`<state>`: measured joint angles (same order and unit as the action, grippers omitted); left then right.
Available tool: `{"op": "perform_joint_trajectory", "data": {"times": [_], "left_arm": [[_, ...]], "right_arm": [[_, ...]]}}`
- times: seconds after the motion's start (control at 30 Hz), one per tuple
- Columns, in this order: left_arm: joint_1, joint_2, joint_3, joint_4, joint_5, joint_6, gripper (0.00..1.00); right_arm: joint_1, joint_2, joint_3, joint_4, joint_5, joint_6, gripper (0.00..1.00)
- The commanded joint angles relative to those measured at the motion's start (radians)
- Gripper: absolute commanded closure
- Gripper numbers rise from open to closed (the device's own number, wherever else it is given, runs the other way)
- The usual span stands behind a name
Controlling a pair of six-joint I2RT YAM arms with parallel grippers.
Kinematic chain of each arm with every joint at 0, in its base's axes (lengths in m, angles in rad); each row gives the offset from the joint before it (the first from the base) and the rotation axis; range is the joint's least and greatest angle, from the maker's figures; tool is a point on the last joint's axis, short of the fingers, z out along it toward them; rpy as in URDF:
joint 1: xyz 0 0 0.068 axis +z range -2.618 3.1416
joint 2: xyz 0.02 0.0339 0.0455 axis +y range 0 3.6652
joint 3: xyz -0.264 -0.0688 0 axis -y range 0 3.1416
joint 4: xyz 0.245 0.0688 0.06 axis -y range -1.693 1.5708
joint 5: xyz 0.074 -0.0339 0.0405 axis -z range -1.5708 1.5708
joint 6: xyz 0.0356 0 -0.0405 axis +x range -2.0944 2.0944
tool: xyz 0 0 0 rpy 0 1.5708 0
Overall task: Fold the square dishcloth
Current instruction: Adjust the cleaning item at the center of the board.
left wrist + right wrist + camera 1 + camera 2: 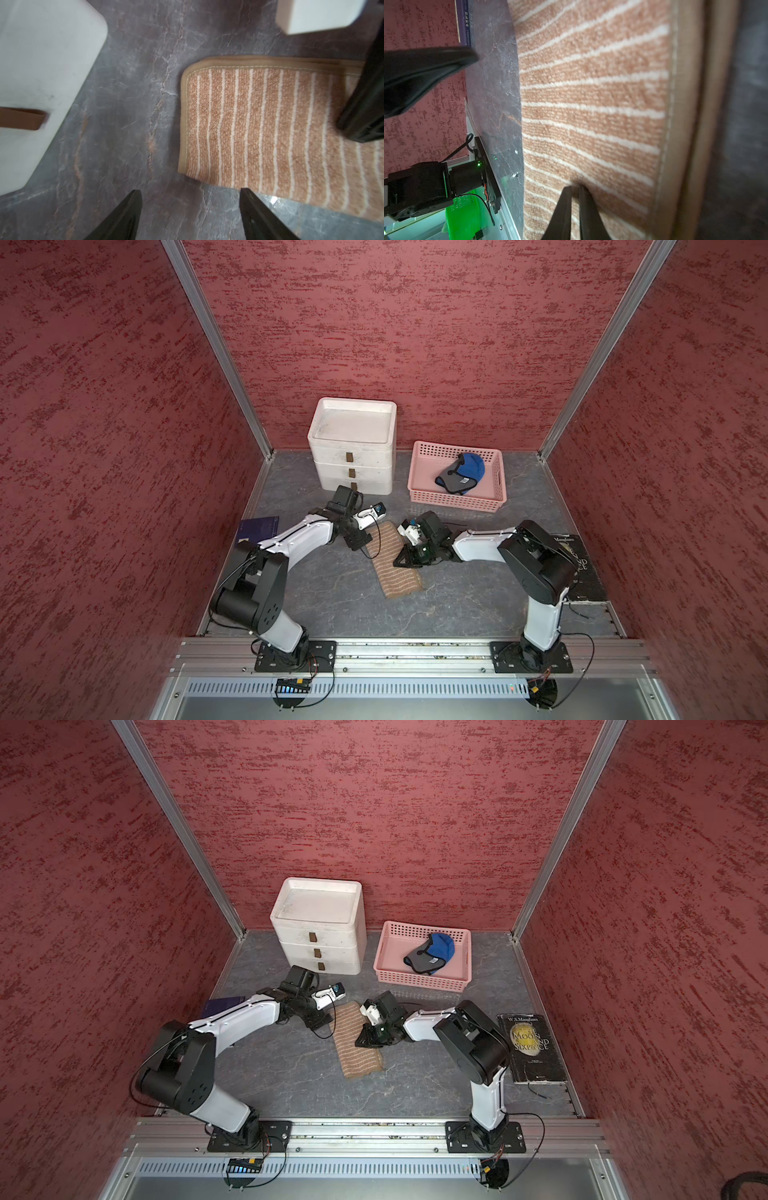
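The dishcloth (395, 568) (359, 1052) is brown with thin white stripes and a tan hem. It lies in the middle of the table as a long narrow strip, two layers thick. My left gripper (358, 540) (319, 1020) (190, 192) hangs open just off the strip's far left corner (187, 74), nothing between its fingers. My right gripper (406, 561) (368, 1041) (575, 187) is shut, jaws almost together, tips pressing down on the cloth's top face (591, 104) near the middle of its width.
A white drawer unit (353, 448) stands at the back, close behind the left gripper. Beside it a pink basket (455, 502) holds a blue and grey cap (461, 475). A black book (534, 1048) lies at the right wall, a purple book (255, 529) at the left.
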<state>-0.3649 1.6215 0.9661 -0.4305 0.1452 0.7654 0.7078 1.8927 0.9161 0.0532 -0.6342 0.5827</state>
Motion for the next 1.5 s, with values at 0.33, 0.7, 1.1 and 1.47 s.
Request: {"op": "perform_joint_trajectory", "data": {"times": [0.33, 0.7, 1.1, 1.47], "left_arm": [[-0.079, 0.238, 0.1, 0.177, -0.173, 0.039, 0.32], [-0.086, 0.195, 0.1, 0.135, -0.112, 0.027, 0.29], [-0.046, 0.035, 0.164, 0.071, -0.022, -0.061, 0.21], [0.061, -0.444, -0.034, -0.233, 0.268, 0.071, 0.13]], "right_arm": [[0.15, -0.19, -0.161, 0.195, 0.11, 0.113, 0.91], [0.254, -0.005, -0.144, 0.44, 0.119, 0.256, 0.97], [0.251, -0.092, -0.209, 0.534, 0.094, 0.327, 0.7], [0.023, -0.078, 0.089, 0.073, 0.071, 0.121, 0.74]]}}
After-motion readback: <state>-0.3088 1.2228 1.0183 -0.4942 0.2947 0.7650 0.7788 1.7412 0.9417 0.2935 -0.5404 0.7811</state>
